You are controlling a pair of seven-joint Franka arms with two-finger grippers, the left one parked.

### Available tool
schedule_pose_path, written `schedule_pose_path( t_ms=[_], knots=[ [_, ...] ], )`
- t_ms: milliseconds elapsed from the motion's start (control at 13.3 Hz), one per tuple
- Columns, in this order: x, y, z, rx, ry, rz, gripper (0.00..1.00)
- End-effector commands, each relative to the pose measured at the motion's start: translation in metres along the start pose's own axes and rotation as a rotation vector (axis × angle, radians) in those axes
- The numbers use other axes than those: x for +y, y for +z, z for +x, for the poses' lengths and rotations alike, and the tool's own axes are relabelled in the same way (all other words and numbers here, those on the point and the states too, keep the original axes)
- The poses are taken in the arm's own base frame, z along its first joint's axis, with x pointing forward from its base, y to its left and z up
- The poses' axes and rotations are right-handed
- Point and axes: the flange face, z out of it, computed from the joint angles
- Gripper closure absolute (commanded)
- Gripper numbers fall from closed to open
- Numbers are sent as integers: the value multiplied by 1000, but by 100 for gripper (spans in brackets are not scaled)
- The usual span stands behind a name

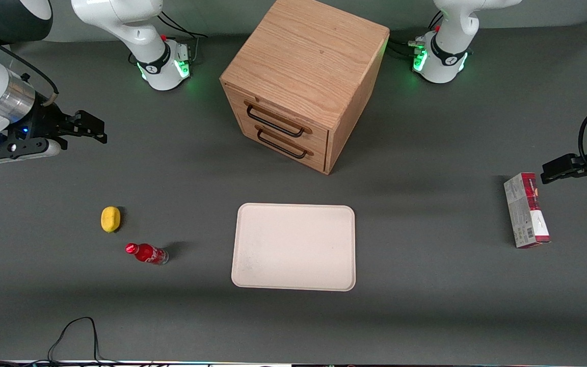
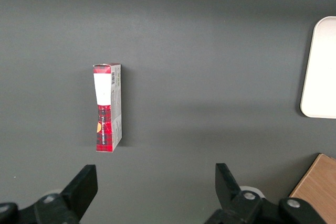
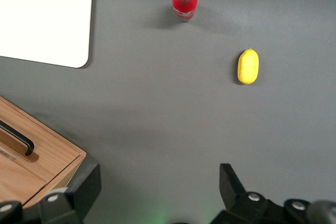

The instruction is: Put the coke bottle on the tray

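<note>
The coke bottle (image 1: 147,253) (image 3: 184,1) is small and red with a red cap; it stands upright on the grey table toward the working arm's end, a little nearer the front camera than a yellow object. The cream-white tray (image 1: 293,246) (image 3: 42,17) lies flat in the middle of the table, in front of the wooden cabinet, with nothing on it. My gripper (image 1: 89,128) (image 3: 157,182) hovers high above the table, well away from the bottle and farther from the front camera than it. Its fingers are spread wide open with nothing between them.
A yellow object (image 1: 110,219) (image 3: 248,66) lies close beside the bottle. A wooden drawer cabinet (image 1: 301,81) (image 3: 31,166) with two black handles stands at mid-table. A red-and-white carton (image 1: 526,210) (image 2: 107,107) lies toward the parked arm's end. A black cable (image 1: 72,339) loops near the front edge.
</note>
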Motion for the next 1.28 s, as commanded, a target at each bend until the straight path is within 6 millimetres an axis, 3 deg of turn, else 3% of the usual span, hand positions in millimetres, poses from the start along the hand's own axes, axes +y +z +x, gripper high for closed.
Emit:
schedule_pose_path(
  t_ms=[0, 1053, 1203],
  knots=[
    [0, -5, 1, -12, 15, -6, 0],
    [5, -6, 3, -29, 28, -8, 0],
    [6, -9, 16, -18, 26, -9, 0]
  ],
)
